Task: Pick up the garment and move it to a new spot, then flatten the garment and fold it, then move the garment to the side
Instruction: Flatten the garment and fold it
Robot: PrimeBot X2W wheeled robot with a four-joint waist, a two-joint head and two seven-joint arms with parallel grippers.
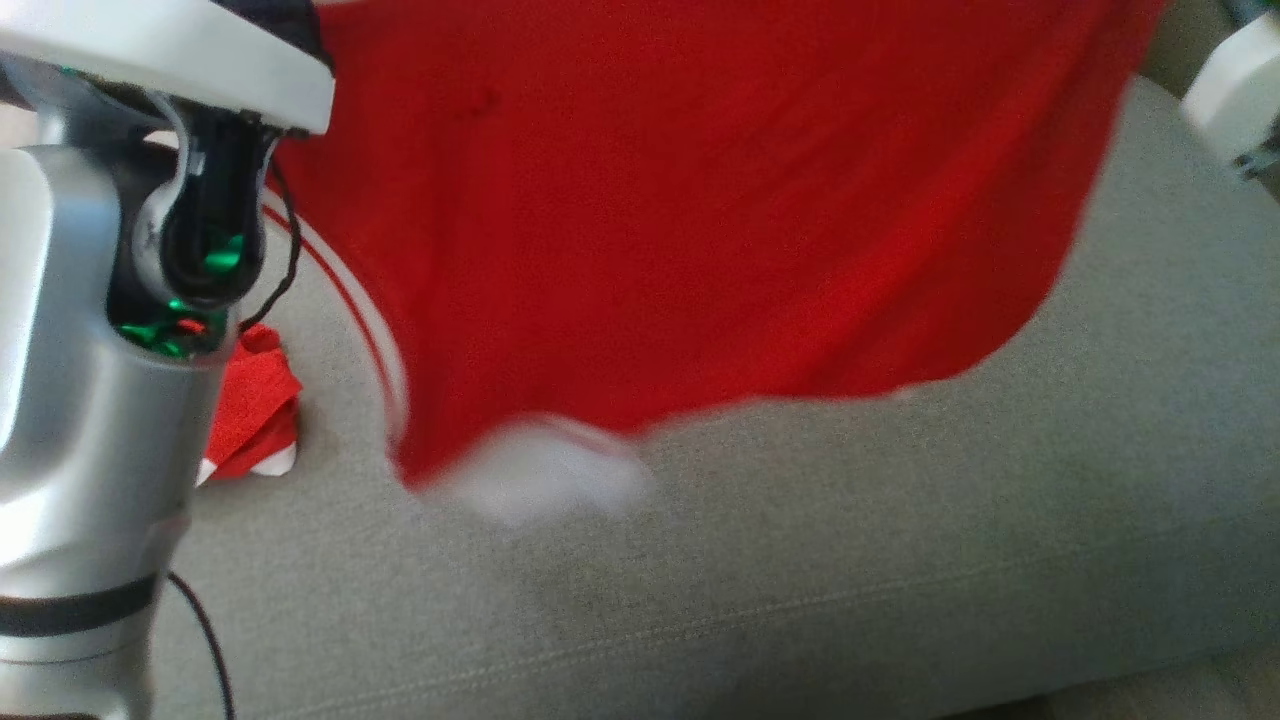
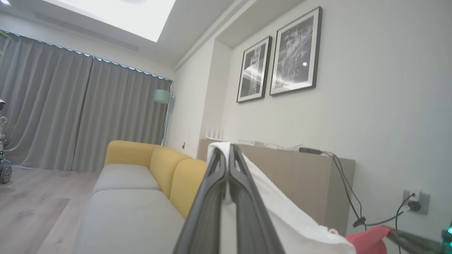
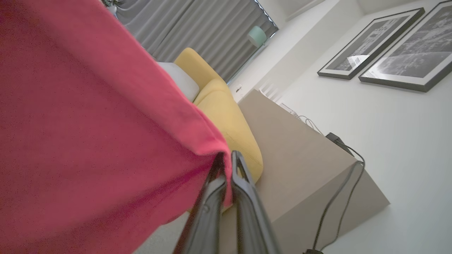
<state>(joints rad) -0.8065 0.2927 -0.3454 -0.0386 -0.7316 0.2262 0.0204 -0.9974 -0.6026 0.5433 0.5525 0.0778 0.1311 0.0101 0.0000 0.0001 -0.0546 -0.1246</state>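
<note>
Okay so the garment (image 1: 680,200) is up in the air right now, a big red sheet hanging over the grey sofa seat (image 1: 900,580). The left gripper (image 2: 229,150) is pinched tight on a white bit of the fabric. The right gripper (image 3: 227,157) is clamped on a red edge. Both have their jaws together with cloth between them.

Holding two separate edges like that makes sense to me: the cloth hangs open, so it can be laid down flat instead of in a heap. The bottom hem in the head view is a white smear, probably trim or a sleeve, but it's too blurry to call.

Other stuff around: a small red bundle (image 1: 250,410) lies on the seat beside the left arm (image 1: 70,420), and I reckon it could get in the way of spreading. Behind are the yellow backrest (image 2: 169,169) and a low cabinet (image 2: 300,176) with cables (image 2: 348,190).
</note>
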